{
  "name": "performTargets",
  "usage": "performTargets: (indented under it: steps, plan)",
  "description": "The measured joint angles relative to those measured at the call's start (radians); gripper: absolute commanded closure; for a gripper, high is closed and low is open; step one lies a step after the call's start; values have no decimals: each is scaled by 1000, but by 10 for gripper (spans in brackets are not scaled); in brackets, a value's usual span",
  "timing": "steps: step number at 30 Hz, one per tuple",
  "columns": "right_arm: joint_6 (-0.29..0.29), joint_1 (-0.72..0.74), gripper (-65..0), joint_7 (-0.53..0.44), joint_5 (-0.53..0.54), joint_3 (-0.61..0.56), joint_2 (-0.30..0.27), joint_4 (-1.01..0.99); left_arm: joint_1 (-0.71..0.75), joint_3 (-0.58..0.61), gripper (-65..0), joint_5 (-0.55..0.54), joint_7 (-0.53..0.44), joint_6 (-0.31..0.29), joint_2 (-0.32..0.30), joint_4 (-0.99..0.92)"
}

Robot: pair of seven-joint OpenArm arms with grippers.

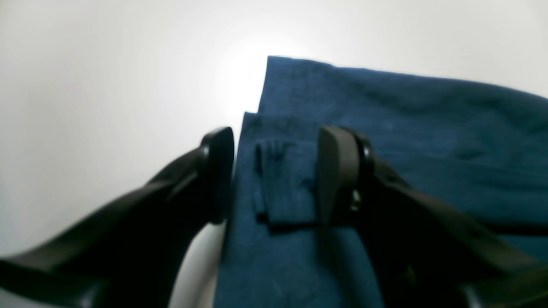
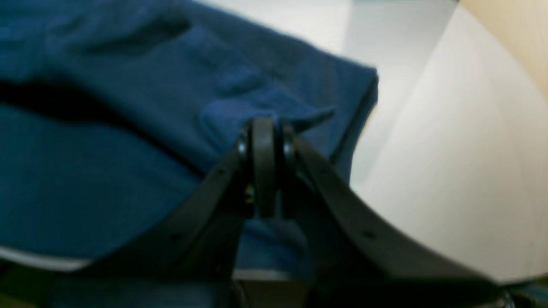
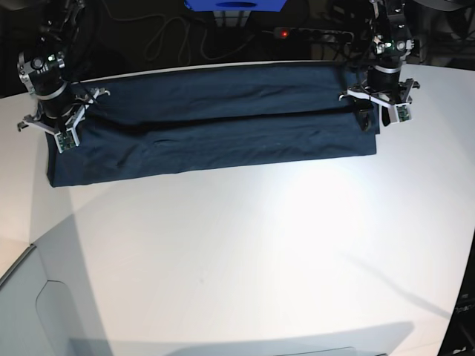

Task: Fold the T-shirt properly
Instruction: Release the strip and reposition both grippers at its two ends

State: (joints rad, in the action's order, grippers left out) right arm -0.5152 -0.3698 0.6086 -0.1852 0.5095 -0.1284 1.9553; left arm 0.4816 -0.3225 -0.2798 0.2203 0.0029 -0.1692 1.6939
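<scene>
One T-shirt (image 3: 215, 122) lies on the white desk (image 3: 245, 252), the only garment in sight. It is dark navy and spread as a long band along the far side of the desk, folded lengthwise so that a dark crease runs along its middle from end to end. Its ends reach toward the two arms, one arm at each end.

The right gripper (image 2: 265, 128), at the left end of the band in the base view, has its jaws pressed together on a small raised fold of the T-shirt near the cloth's corner; the pinched cloth stands up in a ridge just beyond the jaw tips. White desk shows just beside that corner in the right wrist view.

The left gripper (image 1: 276, 171), at the other end, has its jaws standing well apart. Between them lies the edge of the T-shirt, where two layers overlap and a small flap of cloth sits on top. One jaw is over the bare desk just off the cloth's edge, the other over the cloth; the blurred view does not show whether either touches it.
</scene>
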Motion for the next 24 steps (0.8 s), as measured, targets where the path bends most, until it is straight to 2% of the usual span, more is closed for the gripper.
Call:
performTargets:
  steps: [11,13,15,21,24]
  plan:
    - [0,-2,-6,12,-2,59,-1,4,-3,0,-305,0,0,0,0,-6]
    - [0,-2,-23,7,4,57,-1,4,-3,0,-305,0,0,0,0,-6]
    - [0,-3,-77,9,2,57,-2,4,-3,0,-305,0,0,0,0,-6]
    - [0,-4,-378,10,-2,57,-1,-65,-1,0,-305,3,-1,0,0,-6]
    - [0,-2,-468,13,-5,62,0,-84,2,0,-305,4,0,0,0,-6]
